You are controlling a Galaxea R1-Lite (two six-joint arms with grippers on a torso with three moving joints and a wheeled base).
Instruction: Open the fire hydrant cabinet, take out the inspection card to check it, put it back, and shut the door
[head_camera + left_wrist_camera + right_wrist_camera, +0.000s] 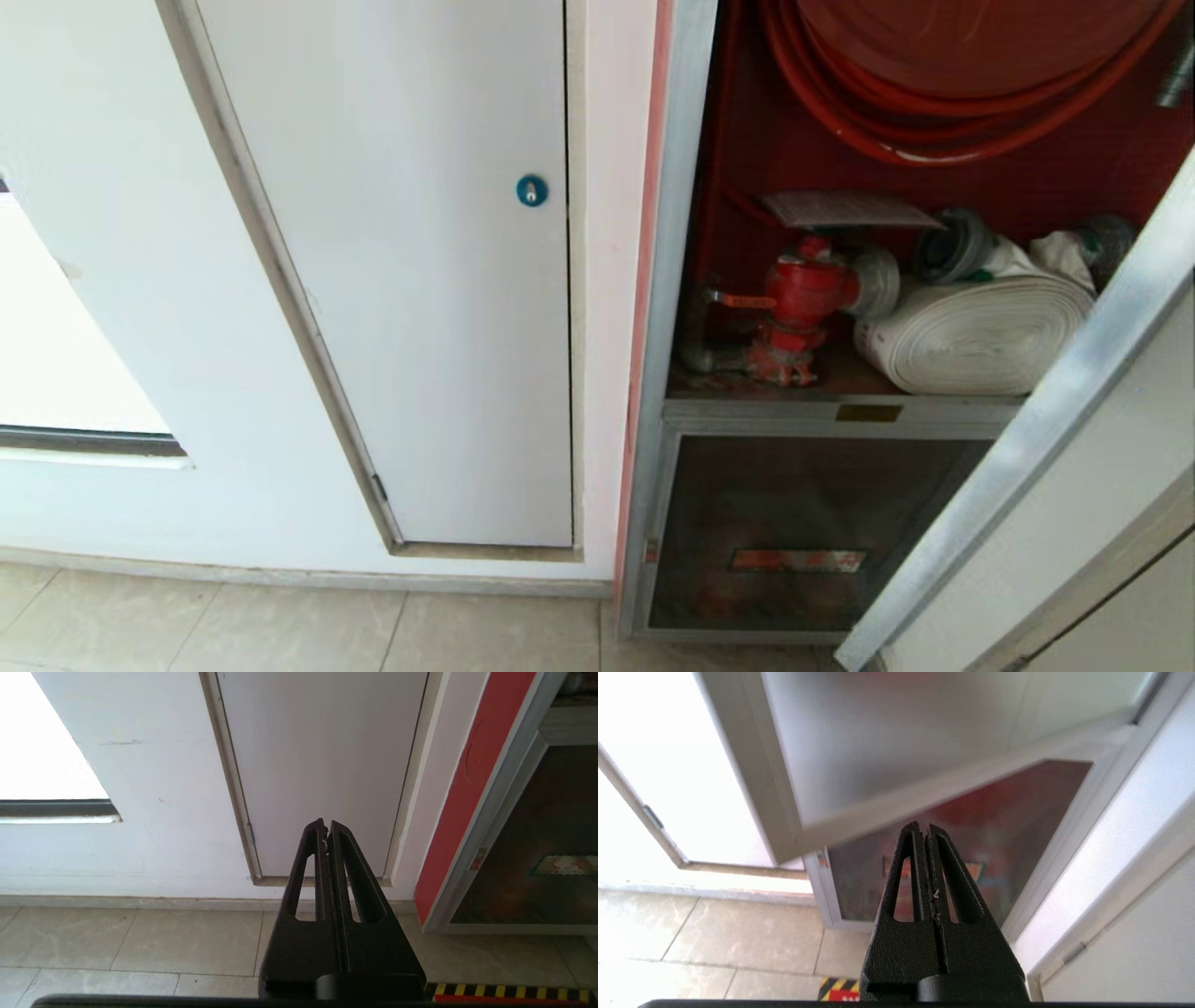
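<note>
Head view shows neither arm; each wrist view shows its own gripper low above the tiled floor (280,625), the left gripper (326,828) and right gripper (923,829) both clenched on nothing. Nearest on the right, the door (1046,420) stands swung open. Beyond it, the fire hydrant cabinet (672,280) is exposed, and the inspection card (854,210) lies flat atop the red valve (803,294), left of the white rolled hose (980,331). Further left is the white panel (420,280).

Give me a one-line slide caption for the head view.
Fire hydrant cabinet with door open, inspection card resting atop red valve.
</note>
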